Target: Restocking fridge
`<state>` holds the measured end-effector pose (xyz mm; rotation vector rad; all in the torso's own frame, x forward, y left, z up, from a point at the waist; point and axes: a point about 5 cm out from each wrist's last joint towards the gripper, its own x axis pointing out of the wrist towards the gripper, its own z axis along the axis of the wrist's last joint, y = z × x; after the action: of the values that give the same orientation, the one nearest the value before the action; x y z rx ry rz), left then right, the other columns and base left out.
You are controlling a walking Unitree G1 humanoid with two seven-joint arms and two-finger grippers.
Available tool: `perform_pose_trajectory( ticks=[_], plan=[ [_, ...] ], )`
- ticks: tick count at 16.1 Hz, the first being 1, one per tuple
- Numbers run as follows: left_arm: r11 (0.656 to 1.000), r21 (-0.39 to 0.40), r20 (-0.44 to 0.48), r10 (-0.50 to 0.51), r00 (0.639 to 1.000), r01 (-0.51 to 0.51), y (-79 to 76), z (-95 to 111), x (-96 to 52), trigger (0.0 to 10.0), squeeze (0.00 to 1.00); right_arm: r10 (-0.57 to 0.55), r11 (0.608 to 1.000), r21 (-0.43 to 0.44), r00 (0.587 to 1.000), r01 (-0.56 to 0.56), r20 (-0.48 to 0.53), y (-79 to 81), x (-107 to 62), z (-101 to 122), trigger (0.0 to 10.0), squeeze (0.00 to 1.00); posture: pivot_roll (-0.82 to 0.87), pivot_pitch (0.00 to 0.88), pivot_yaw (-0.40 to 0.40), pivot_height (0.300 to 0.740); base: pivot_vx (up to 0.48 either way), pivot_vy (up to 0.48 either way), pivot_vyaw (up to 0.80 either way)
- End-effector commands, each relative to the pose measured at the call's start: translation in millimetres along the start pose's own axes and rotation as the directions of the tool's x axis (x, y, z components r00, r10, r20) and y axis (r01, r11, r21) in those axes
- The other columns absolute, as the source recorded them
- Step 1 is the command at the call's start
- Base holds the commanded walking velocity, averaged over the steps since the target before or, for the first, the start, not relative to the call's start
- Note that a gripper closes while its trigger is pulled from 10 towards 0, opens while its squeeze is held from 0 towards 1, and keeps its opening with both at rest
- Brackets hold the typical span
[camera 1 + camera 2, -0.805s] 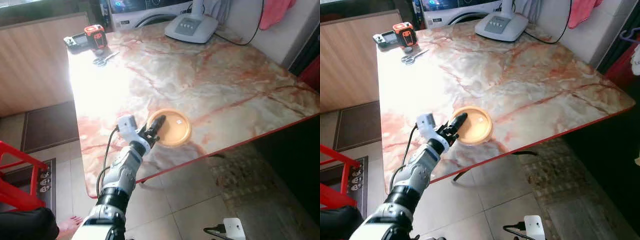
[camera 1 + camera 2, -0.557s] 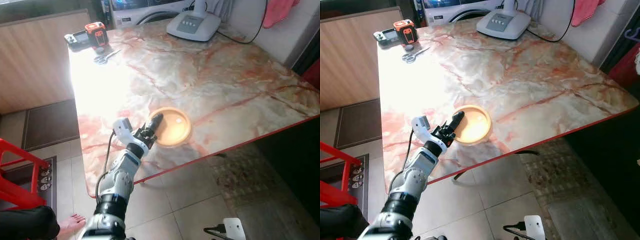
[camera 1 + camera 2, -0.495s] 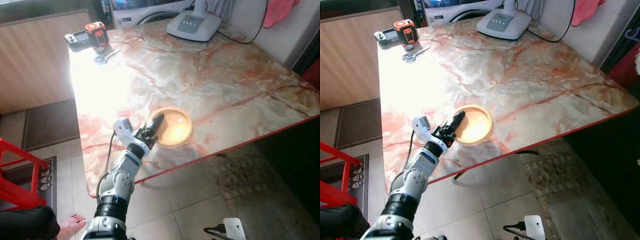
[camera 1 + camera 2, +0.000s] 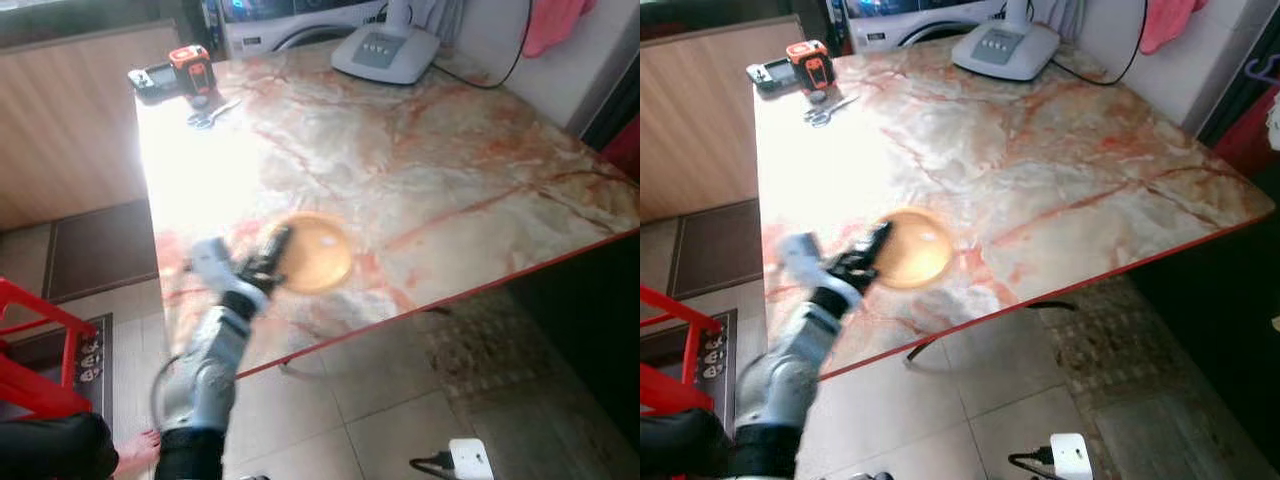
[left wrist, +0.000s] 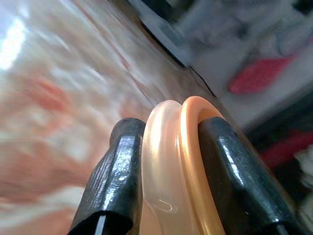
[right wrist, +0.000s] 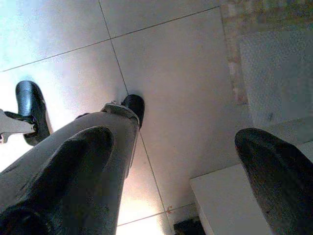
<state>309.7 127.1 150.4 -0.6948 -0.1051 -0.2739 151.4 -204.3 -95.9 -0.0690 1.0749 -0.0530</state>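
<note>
A round orange plate (image 4: pixel 315 255) is held above the marble table (image 4: pixel 450 160), close to its near left edge. My left gripper (image 4: pixel 268 258) is shut on the plate's left rim, and the arm is blurred with motion. In the left wrist view the two black fingers (image 5: pixel 115 176) pinch the orange rim (image 5: pixel 188 161) between them. My right gripper (image 6: pixel 168 161) hangs low over the tiled floor, open, its fingers wide apart with nothing between them.
At the table's far end are a white appliance base (image 4: pixel 385 52), scissors (image 4: pixel 207 116), an orange tape measure (image 4: pixel 190 70) and a dark device (image 4: pixel 150 82). A red stool (image 4: pixel 30 350) stands at the left. A bare foot (image 4: pixel 135 455) and a white plug (image 4: pixel 468 458) are on the floor.
The left arm has swung left, carrying the plate with it towards the table's left edge. The grip on the rim is unchanged.
</note>
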Motion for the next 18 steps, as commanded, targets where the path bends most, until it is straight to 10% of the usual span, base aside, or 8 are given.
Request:
perform_pose_trajectory(
  ticks=[1,18],
  plan=[
    [1.000,0.006,0.043,0.017,0.999,-0.017,-1.1,12.2,-2.2,10.0,0.00,0.001,1.000,0.014,1.000,0.000,-0.024,1.1,-1.2,-9.2,10.0,0.00,-0.01,0.079,-0.001,0.740,0.000,0.000,0.00],
    [0.999,0.012,0.057,0.048,0.997,-0.048,-13.6,22.6,-4.0,10.0,0.00,-0.013,0.996,0.089,1.000,0.014,-0.014,4.4,-1.4,-11.0,10.0,0.00,0.00,0.115,0.030,0.740,0.000,0.000,0.00]
  ],
)
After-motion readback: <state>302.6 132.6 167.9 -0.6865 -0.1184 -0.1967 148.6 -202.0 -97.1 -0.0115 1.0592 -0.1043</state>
